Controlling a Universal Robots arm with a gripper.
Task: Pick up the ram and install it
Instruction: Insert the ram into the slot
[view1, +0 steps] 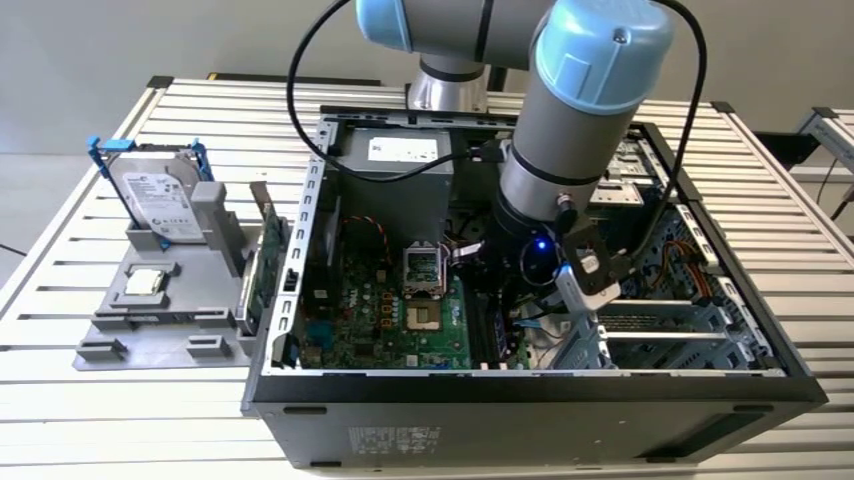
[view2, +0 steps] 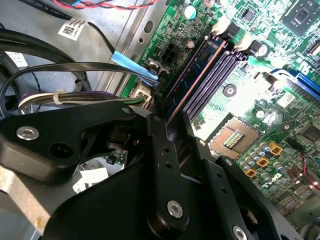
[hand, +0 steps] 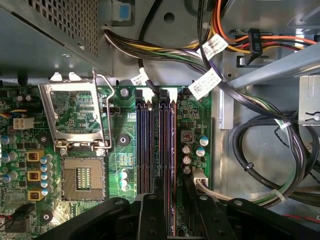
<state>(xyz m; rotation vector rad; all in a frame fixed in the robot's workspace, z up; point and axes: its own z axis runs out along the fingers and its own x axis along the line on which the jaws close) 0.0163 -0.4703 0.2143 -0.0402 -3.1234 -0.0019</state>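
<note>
Exterior view: arm reaches down into the open computer case on the table; gripper tip hidden among the parts inside.

Second wrist view: gripper, black fingers set close over the ram, which stands in a motherboard slot; grip contact unclear.

First wrist view: gripper straddles the ram seated among the slots; lower end cut off.

open computer case, hard drive
</note>
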